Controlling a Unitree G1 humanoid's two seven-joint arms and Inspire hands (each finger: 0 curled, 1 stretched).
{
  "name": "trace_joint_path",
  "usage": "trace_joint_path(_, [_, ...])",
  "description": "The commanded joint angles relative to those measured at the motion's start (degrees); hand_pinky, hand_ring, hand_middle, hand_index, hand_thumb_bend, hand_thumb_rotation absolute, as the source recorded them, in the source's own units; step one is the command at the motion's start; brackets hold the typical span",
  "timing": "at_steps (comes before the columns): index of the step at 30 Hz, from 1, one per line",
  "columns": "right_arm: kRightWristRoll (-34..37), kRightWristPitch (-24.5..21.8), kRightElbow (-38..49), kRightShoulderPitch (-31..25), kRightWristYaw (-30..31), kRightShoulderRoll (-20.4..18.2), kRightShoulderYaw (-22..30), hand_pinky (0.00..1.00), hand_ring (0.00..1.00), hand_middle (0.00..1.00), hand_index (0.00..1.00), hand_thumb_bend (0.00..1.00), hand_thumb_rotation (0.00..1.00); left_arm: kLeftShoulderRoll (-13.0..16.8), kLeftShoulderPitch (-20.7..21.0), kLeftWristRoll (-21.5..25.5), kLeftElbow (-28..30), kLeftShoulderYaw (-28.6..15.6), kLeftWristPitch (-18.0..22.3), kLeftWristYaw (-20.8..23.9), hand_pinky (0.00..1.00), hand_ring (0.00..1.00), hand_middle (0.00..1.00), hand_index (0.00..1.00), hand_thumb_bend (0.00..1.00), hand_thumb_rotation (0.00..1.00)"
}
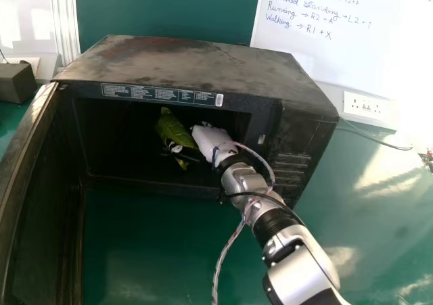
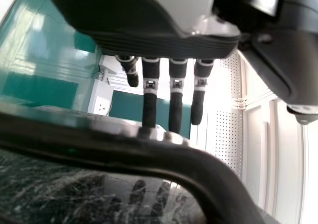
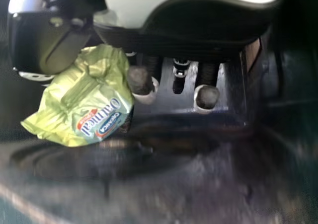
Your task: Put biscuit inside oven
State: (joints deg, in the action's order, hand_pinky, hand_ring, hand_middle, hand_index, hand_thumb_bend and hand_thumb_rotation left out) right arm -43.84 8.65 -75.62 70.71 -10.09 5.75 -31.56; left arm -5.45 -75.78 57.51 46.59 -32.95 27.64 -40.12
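right hand (image 1: 212,141) | inside oven (image 1: 196,58) | holding green biscuit packet (image 1: 174,128)

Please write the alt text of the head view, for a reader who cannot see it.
The robot's right hand holds a green biscuit packet inside a dark oven, whose door stands open at the left.

And here's the green table (image 1: 382,230), glossy with light on the right, and sitting squarely on it is the black oven (image 1: 189,65), door (image 1: 34,197) swung open to the left. Over at the far left there's a dark box (image 1: 15,83), just beyond that door.
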Motion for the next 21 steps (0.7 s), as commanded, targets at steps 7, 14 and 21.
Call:
trace_joint_path(7, [0.74, -1.36, -1.14, -2.38, 1.04, 0.18, -0.27, 0.00, 0.00, 0.00, 0.47, 0.50, 0.04, -2.44, -1.38, 0.28, 0.11, -0.13, 0.52, 0.26, 0.62, 0.69, 0.74, 0.83, 0.82, 0.61])
trace_joint_path(14, [0.33, -1.23, -1.05, -3.15, -0.14, 0.22, -0.79, 0.00, 0.00, 0.00, 0.47, 0.50, 0.04, -2.03, -1.84, 0.95, 0.26, 0.03, 0.04, 0.08, 0.43, 0.55, 0.63, 0.81, 0.83, 0.60])
trace_joint_path(21, [0.83, -1.02, -1.07, -3.75, 1.21, 0.21, -0.78, 0.00, 0.00, 0.00, 0.47, 0.50, 0.04, -2.23, -1.74, 1.16, -0.09, -0.01, 0.18, -0.23, 0.62, 0.63, 0.73, 0.82, 0.81, 0.60])
